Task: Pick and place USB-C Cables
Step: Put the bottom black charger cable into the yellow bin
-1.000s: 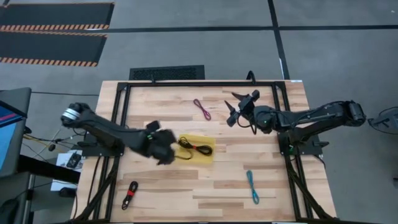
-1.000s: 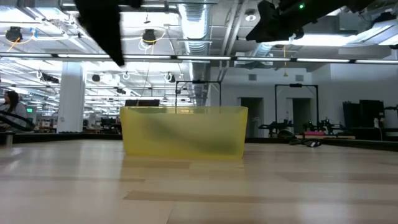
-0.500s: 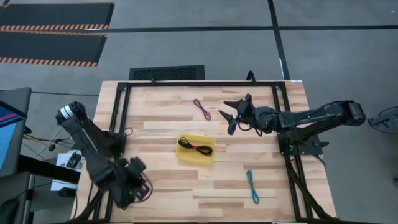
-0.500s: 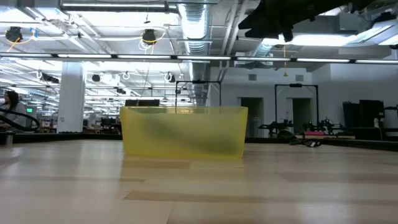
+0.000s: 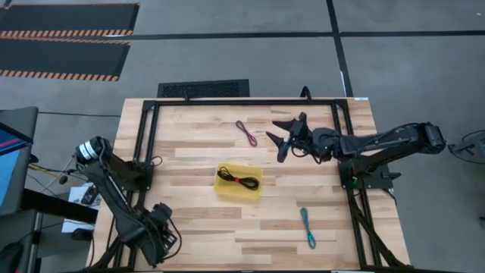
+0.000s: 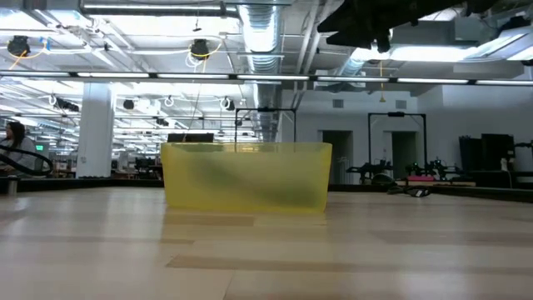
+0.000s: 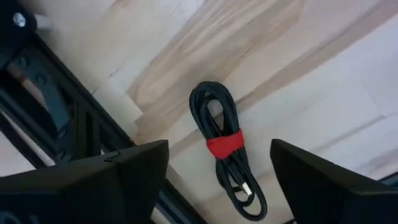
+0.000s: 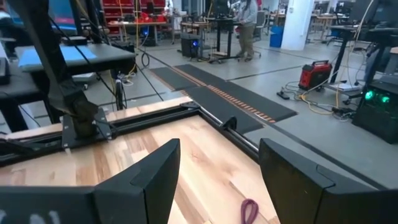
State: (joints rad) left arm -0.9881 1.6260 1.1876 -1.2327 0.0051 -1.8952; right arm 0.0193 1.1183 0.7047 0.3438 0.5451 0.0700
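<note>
My left gripper [image 7: 219, 168] is open above the table's near left corner; its fingers stand on either side of a black cable bundle with a red tie [image 7: 222, 144], which lies flat on the wood. In the high view the left arm [image 5: 155, 231] hides that bundle. The yellow tray [image 5: 255, 171] sits mid-table and holds a second black-and-red bundle [image 5: 236, 180]. A maroon bundle [image 5: 245, 133] lies near the far edge and a teal one [image 5: 307, 227] toward the near right. My right gripper [image 5: 283, 139] hovers open to the right of the maroon bundle [image 8: 248, 211]. No dark brown bundle shows.
A black metal frame [image 5: 148, 125] runs along the table's far edge and both sides; one of its bars [image 7: 74, 118] passes close to the left gripper. In the low view the tray [image 6: 246, 175] stands mid-table, with the right arm [image 6: 362, 25] high above it.
My left arm has swung from the yellow tray's left side toward the table's near left corner and now hangs over the black-and-red bundle there. My right gripper has stayed near the maroon bundle, turning slightly.
</note>
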